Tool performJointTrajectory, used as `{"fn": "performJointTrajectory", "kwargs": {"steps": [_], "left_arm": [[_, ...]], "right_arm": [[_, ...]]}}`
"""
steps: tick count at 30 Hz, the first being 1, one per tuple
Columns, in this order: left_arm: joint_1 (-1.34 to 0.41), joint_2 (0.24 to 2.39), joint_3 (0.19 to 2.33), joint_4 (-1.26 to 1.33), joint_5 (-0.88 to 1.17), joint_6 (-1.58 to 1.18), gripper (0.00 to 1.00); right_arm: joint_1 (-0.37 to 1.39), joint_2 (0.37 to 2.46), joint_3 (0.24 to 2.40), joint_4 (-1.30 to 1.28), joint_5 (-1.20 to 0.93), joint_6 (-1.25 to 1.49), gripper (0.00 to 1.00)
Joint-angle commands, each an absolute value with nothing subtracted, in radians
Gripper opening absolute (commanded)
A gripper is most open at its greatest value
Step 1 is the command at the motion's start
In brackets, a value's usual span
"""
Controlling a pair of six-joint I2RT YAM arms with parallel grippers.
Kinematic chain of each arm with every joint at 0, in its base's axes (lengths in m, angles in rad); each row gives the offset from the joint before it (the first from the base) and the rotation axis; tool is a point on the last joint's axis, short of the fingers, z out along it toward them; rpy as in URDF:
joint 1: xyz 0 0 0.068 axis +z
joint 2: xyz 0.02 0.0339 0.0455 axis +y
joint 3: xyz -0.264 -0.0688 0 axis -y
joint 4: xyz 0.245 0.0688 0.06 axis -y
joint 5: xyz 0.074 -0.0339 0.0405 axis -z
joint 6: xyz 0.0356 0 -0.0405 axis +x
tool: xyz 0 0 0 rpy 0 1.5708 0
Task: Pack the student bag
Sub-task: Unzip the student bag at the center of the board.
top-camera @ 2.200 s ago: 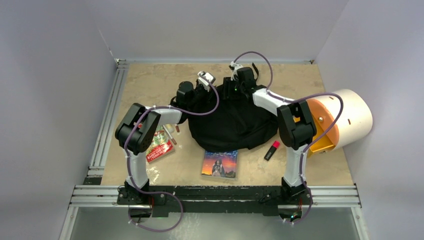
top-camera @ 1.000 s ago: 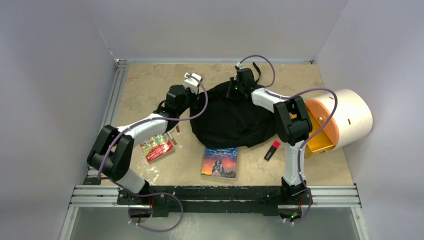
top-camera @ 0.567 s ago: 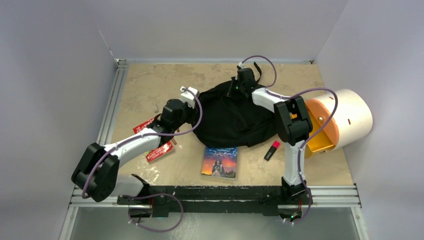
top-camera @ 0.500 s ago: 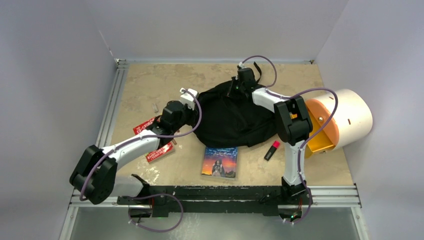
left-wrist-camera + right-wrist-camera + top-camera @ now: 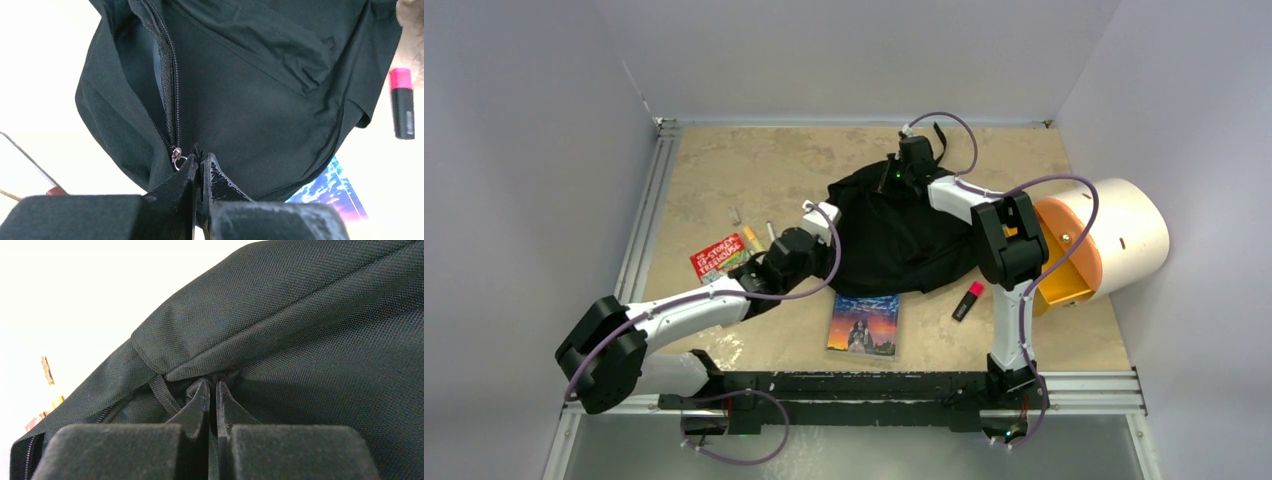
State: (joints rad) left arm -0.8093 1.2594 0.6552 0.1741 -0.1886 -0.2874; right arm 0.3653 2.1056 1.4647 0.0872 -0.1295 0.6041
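Your bag [image 5: 894, 235] lies on the worktop [image 5: 724, 170], toward its far side. The left pincer [image 5: 201, 159], clamped on the zip pull [image 5: 177, 155], has run from the bag's far-left edge round to its near-left, so the zip is opening for packing. The right pincer [image 5: 210, 389] pinches the far seam. Only the left wrist view shows you the parted teeth; overhead hides them.

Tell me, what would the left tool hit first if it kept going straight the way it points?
The large black fabric backpack. The left tool is shut on it beside the metal zip slider, so it would likely press into that fabric at once.
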Motion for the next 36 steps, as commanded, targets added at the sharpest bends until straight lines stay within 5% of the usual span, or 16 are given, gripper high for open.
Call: {"fn": "performJointTrajectory", "kwargs": {"steps": [1, 17, 25, 31, 33, 36], "left_arm": [[-0.898, 1.269, 0.672, 0.127, -0.275, -0.353, 0.00], [-1.040, 1.262, 0.704, -0.058, -0.564, -0.502, 0.00], [-1.039, 1.279, 0.674, -0.016, -0.648, -0.468, 0.00], [-1.039, 1.243, 0.576, 0.112, -0.651, -0.477, 0.00], [-1.039, 1.230, 0.537, 0.176, -0.646, -0.469, 0.00], [-1.039, 1.223, 0.497, 0.225, -0.635, -0.457, 0.00]], "right_arm": [[0.345, 2.108, 1.474, 0.148, -0.100, 0.617, 0.00], [0.336, 2.020, 1.379, 0.246, -0.170, 0.590, 0.02], [0.346, 1.880, 1.309, 0.265, -0.234, 0.591, 0.43], [0.426, 1.823, 1.276, 0.205, -0.259, 0.639, 0.58], [0.466, 1.815, 1.274, 0.187, -0.255, 0.652, 0.78], [0.528, 1.811, 1.280, 0.160, -0.239, 0.672, 0.90]]}}
